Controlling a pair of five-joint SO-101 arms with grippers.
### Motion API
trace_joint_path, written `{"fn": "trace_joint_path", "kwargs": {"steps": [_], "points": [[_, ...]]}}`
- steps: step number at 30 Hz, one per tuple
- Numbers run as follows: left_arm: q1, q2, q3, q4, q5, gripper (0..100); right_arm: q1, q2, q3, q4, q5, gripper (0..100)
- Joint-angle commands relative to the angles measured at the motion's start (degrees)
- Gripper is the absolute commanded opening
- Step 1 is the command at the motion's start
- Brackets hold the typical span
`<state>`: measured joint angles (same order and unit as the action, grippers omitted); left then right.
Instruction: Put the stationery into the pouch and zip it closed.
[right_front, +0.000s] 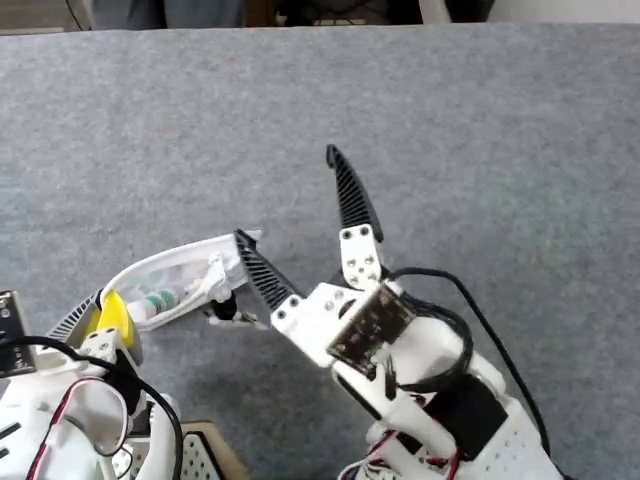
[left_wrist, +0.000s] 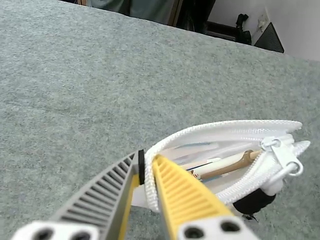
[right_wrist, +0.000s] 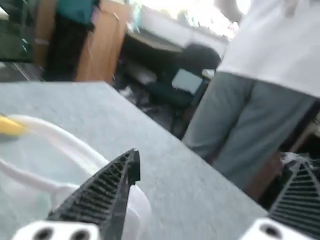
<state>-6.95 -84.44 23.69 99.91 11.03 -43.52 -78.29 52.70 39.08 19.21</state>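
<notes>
A white zip pouch (right_front: 178, 275) is held up above the grey cloth near the front left, its mouth open. Inside it I see pens and a wooden-coloured stick (left_wrist: 225, 167). The zipper pull (left_wrist: 281, 150) sits at the pouch's far end. My left gripper (left_wrist: 142, 167), with one yellow and one grey finger, is shut on the pouch's near rim (right_front: 100, 300). Over the pouch's other end my right gripper (right_front: 285, 195) stands wide open, one black fingertip (right_front: 243, 242) next to the zipper end. The right wrist view has the pouch (right_wrist: 45, 150) beside the right gripper (right_wrist: 215, 170).
A small dark thing (left_wrist: 252, 202) lies under the pouch's zipper end. Open grey cloth (right_front: 480, 130) stretches to the back and right. A brown board corner (right_front: 210, 452) lies by the left arm's base. A person (right_wrist: 260, 90) stands beyond the table's far edge.
</notes>
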Motion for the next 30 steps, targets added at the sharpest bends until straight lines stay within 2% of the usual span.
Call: {"fn": "trace_joint_path", "kwargs": {"steps": [1,4,7,10,15,18,25,30], "points": [[2.42,-0.18,-0.57,-1.76,-3.52,3,1.85,-0.66,-1.71,10.99,0.44,42.3],[4.97,0.09,-0.57,-0.79,-6.51,3,-0.09,-0.57,-6.55,27.87,1.67,42.3],[7.87,0.35,-0.57,-0.53,-8.44,3,-2.11,-0.57,-9.27,39.12,9.76,42.3],[11.91,0.44,-0.92,-0.88,-10.29,3,-3.16,-0.57,-9.36,45.27,16.53,42.3],[13.76,0.44,-0.57,-0.97,-10.2,3,-3.34,-0.57,-11.3,52.22,17.67,42.3],[13.93,0.44,-0.48,-1.58,-9.85,3,-3.34,-0.57,-11.38,52.48,17.67,42.3],[14.02,0.44,3.03,-2.2,-10.11,3,-2.9,-0.57,-9.27,40.62,18.02,42.3],[14.11,0.44,3.38,-2.29,-10.11,3,-2.9,-0.57,-12.53,39.56,17.76,42.3]]}}
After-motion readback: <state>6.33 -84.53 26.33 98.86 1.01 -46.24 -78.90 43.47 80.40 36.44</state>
